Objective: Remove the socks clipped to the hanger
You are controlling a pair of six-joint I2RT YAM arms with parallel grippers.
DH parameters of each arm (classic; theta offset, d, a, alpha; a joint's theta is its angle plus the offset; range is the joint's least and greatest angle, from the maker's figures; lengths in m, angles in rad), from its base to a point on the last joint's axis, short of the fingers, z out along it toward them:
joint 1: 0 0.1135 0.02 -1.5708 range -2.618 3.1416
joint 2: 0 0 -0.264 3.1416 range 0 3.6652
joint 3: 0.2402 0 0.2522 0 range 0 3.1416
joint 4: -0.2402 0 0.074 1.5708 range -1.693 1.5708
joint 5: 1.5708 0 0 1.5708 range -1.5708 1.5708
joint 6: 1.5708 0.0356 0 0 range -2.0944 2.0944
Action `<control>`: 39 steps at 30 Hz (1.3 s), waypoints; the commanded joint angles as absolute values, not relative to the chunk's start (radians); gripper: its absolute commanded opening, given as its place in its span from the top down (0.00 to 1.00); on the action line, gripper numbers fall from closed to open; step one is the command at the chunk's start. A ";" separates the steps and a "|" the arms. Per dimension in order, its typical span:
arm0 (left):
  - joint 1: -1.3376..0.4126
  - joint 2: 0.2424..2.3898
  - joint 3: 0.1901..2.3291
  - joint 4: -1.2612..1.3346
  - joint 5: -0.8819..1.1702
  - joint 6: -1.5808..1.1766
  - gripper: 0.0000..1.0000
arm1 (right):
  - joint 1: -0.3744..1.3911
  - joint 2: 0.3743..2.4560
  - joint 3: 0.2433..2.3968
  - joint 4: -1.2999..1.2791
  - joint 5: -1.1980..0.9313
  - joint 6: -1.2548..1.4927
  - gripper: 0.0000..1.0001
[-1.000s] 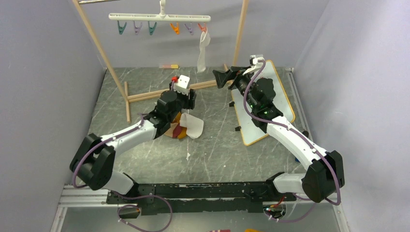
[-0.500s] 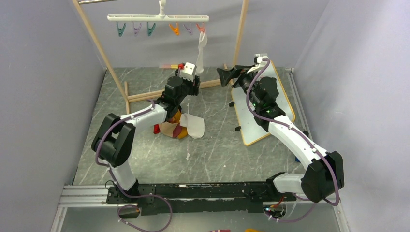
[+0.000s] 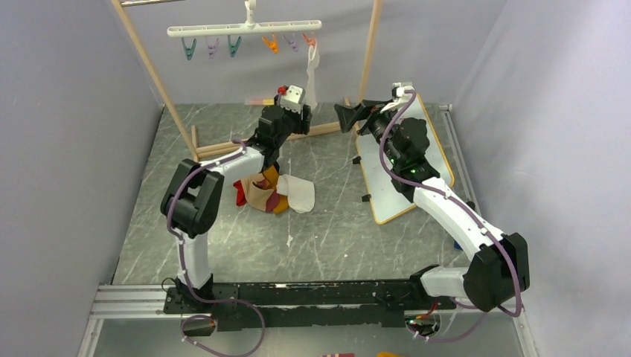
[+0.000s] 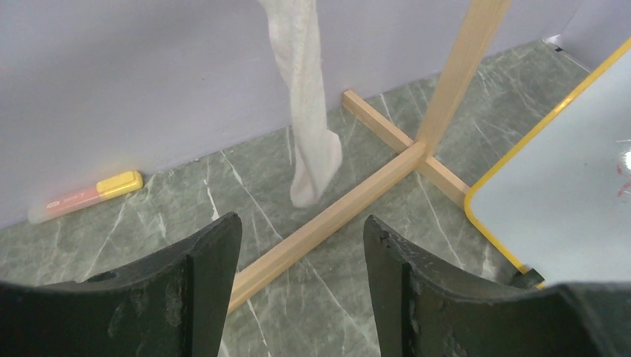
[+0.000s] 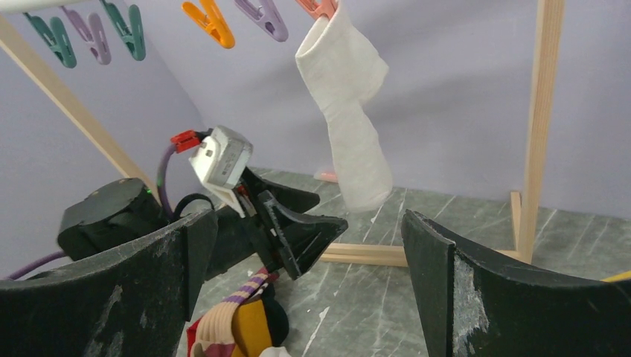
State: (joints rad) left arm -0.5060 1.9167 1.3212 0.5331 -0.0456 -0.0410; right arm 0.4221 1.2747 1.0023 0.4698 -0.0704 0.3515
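The white hanger (image 3: 245, 28) hangs from the wooden rack with its teal, purple and orange clips (image 5: 212, 18) empty. One long white sock (image 3: 312, 74) hangs from the rightmost clip. It also shows in the left wrist view (image 4: 309, 111) and the right wrist view (image 5: 350, 111). A pile of socks (image 3: 271, 192), red, mustard, striped, black and white, lies on the table and shows in the right wrist view (image 5: 245, 320). My left gripper (image 3: 301, 115) (image 4: 301, 223) is open and empty, low and just in front of the hanging sock. My right gripper (image 3: 346, 115) (image 5: 309, 216) is open and empty, right of the sock.
The wooden rack frame (image 3: 152, 71) has a base bar (image 4: 327, 216) running across the floor under the sock. A yellow-rimmed whiteboard (image 3: 417, 149) lies at the right. A yellow-and-pink marker (image 4: 82, 195) lies by the back wall. Grey walls close in the sides.
My left arm has moved from over the sock pile back and to the right, towards the hanging white sock. The right arm has barely moved.
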 commanded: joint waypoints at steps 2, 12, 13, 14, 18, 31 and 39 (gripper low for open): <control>-0.498 1.983 1.423 0.579 -0.009 -0.028 0.34 | 0.415 1.264 1.006 0.511 -0.087 0.356 0.00; -0.491 2.093 1.583 0.548 0.002 -0.012 0.34 | 0.410 1.282 1.005 0.515 -0.083 0.351 0.00; -0.488 2.106 1.597 0.545 0.002 -0.013 0.34 | 0.410 1.284 1.006 0.516 -0.083 0.351 0.00; -0.486 2.116 1.611 0.541 0.002 -0.016 0.34 | 0.409 1.285 1.006 0.517 -0.083 0.351 0.00; -0.477 2.143 1.646 0.538 0.004 -0.026 0.35 | 0.407 1.290 1.005 0.518 -0.083 0.351 0.00; -0.474 2.163 1.648 0.559 0.022 -0.033 0.82 | 0.400 1.301 1.009 0.517 -0.095 0.359 0.00; -0.473 2.137 1.600 0.601 0.055 -0.051 0.95 | 0.401 1.298 1.009 0.519 -0.097 0.365 0.00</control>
State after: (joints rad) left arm -0.4728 2.1666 1.6211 0.5217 0.0196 -0.0402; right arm 0.4061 1.2972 1.0023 0.4717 -0.0853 0.3519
